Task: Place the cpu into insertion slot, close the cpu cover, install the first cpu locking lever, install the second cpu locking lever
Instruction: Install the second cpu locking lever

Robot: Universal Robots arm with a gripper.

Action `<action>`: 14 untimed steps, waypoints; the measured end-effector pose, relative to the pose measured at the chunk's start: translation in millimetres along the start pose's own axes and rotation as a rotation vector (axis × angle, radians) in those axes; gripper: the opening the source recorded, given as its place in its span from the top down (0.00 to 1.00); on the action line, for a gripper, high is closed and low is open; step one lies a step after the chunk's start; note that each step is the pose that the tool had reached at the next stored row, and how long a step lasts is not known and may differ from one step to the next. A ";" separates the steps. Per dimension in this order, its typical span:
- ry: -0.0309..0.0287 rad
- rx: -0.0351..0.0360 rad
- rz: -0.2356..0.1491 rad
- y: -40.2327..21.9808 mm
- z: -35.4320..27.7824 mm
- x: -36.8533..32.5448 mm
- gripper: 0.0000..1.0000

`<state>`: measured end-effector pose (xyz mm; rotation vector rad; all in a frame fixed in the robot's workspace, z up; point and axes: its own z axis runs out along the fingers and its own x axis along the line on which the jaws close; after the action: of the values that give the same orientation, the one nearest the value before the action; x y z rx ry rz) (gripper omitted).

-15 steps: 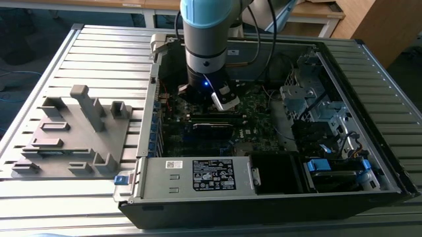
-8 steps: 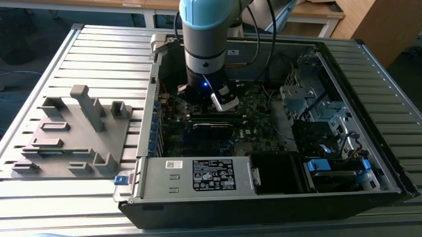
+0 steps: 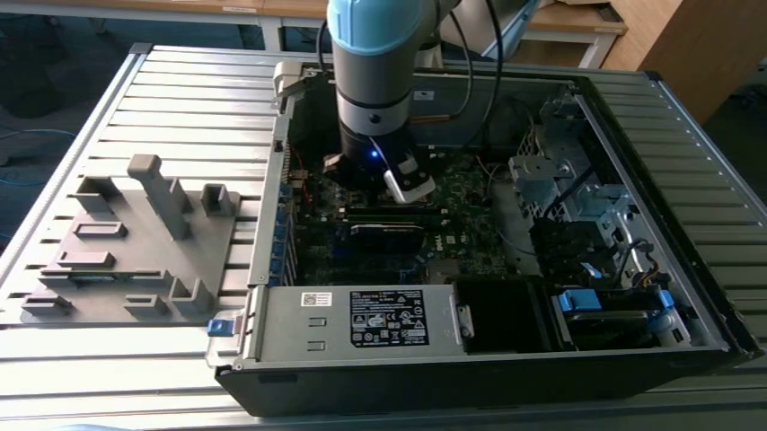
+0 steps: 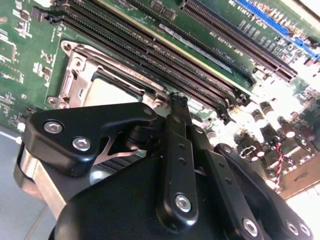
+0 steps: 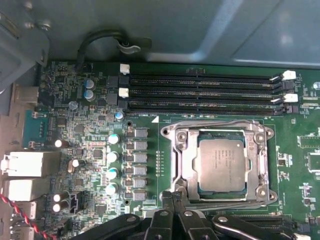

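First wrist view: cpu (image 5: pixel 221 165) lies flat, framed by cpu cover (image 5: pixel 186 165).

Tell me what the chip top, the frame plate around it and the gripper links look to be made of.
The chip: dull silver-grey metal top, matte, with no sharp glare. The frame plate closed around it: bare silvery sheet metal, brighter, with stamped edges and holes. The gripper links: black and smooth with silver screw heads in both wrist views; painted metal or hard plastic, which one is unclear.
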<state>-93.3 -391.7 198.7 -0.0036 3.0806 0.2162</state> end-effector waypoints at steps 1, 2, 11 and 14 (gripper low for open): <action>0.0000 0.0001 0.000 -0.4 -0.1 -0.5 0.89; -0.0001 0.0000 0.000 -0.9 -0.1 -1.1 0.89; -0.0002 -0.0034 0.000 -3.4 -0.3 -3.1 0.89; -0.0012 -0.0140 0.001 -3.7 -0.3 -2.4 0.89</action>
<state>-90.9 -395.3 198.5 -0.0031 3.0779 0.2376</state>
